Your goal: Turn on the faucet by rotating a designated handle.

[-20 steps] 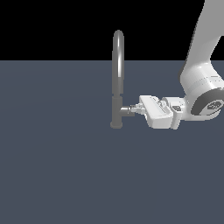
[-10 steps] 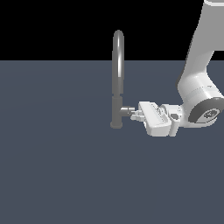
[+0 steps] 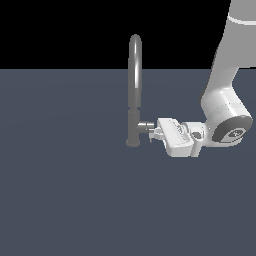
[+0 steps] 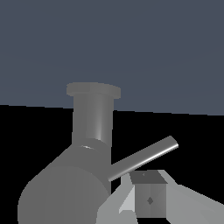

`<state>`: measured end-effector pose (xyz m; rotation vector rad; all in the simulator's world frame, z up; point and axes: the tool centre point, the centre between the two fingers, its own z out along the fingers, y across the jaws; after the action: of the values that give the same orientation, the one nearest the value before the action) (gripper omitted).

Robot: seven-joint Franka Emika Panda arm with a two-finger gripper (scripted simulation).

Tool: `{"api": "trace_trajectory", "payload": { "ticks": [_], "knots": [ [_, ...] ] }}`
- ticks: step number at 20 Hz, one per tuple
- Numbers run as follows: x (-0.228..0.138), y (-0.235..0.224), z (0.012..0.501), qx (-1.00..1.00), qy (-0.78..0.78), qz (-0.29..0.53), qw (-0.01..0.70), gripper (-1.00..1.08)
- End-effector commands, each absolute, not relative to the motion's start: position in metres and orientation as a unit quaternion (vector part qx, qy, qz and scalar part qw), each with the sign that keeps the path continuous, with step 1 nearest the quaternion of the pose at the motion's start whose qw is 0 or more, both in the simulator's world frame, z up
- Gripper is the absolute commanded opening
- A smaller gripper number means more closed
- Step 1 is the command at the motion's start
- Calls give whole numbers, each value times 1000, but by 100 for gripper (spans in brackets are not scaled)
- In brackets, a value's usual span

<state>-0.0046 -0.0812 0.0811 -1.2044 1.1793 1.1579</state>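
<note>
Exterior view: one white arm point(image 3: 222, 95) dropping from the upper right, elbowed at a round joint, then running level toward the exterior view's left, wrist turned sideways. Jaws of the gripper point(image 3: 153, 133) right at the handle point(image 3: 145, 125), tips touching or nearly so; spread or pinched, cannot tell from here. One faucet point(image 3: 134, 90) upright on the dark desk point(image 3: 65, 190), near the middle, arched spout on top. One handle, jutting from the lower body toward the exterior view's right. Wrist view: faucet body point(image 4: 92, 118) seen close, handle stub point(image 4: 65, 188) large in the foreground, one thin lever rod point(image 4: 144, 157) slanting off it. Both fingers point(image 4: 149, 199) seen below the rod, one on each side of a small grey block, but jaw state again unclear.
</note>
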Motion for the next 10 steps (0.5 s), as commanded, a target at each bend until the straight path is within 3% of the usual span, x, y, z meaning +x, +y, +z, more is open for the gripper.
{"api": "trace_trajectory", "payload": {
  "ticks": [1, 4, 5, 10],
  "knots": [
    [-10, -81, 48, -492, 508, 488, 512, -100],
    [-9, -81, 40, -490, 510, 489, 511, -100],
    [2, -85, 76, -504, 491, 480, 524, -100],
    [8, -84, 58, -499, 498, 483, 520, -100]
  ]
}}
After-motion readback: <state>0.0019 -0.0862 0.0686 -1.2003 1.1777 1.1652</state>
